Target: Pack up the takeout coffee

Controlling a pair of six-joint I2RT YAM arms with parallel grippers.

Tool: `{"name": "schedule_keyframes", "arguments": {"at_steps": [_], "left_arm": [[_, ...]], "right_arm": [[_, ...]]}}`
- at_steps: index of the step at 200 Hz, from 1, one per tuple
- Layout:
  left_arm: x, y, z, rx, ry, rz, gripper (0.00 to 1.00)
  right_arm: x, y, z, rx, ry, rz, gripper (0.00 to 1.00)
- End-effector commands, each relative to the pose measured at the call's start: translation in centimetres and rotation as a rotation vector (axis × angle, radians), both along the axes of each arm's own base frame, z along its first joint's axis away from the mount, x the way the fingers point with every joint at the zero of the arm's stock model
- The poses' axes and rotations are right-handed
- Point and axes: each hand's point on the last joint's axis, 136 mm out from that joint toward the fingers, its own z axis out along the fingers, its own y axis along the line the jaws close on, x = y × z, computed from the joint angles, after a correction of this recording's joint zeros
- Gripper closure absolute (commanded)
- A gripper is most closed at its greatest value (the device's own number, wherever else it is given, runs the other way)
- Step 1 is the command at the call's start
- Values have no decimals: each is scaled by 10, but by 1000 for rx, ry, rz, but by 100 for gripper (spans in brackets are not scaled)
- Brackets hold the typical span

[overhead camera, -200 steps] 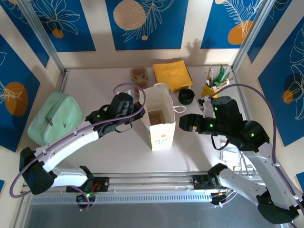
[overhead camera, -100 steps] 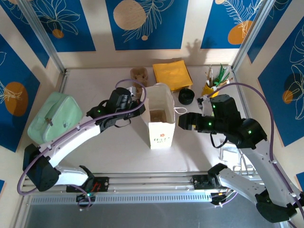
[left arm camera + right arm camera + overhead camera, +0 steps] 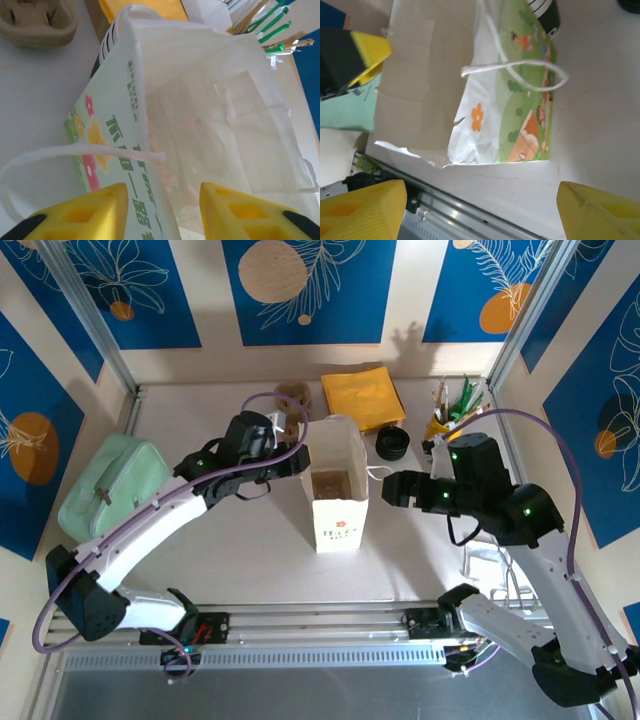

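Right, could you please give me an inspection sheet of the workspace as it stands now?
Surface: pale table, no spills seen.
Job's things: paper bag upright at the centre, mouth open.
Clutter: green pouch on the left; pulp cup carrier, yellow sheets, black lids and stirrer holder along the back.
Grippers: left pincer open, straddling the bag's left wall; right pincer open, beside the bag's right side.
Cables: purple cables loop above both arms, no snag seen.
Surroundings: blue leaf-print panels, metal frame.
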Motion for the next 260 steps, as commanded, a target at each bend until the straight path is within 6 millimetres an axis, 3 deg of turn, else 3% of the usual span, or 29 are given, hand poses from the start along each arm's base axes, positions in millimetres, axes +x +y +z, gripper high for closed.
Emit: {"name": "schedule_keyframes", "arguments": {"at_steps": [1, 38, 68, 101, 126, 193, 260], "left_arm": [[-5, 22, 27, 71, -64, 6, 50], [-13, 49, 48, 164, -140, 14, 35], [-22, 81, 53, 239, -202, 76, 26], [-34, 115, 42, 312, -227, 140, 15], [-41, 131, 27, 342, -233, 162, 1], [-56, 148, 20, 353, -295, 154, 1], [-60, 151, 15, 370, -300, 135, 1]], "right_arm": [[8, -25, 0, -112, -16, -72, 21], [35, -64, -11, -256, 13, -210, 19], [58, -93, -22, -302, 45, -293, 18], [83, -118, -38, -312, 95, -368, 14], [102, -132, -55, -345, 143, -390, 11], [142, -157, -94, -418, 233, -428, 5], [165, -177, -124, -477, 309, -469, 5]]}}
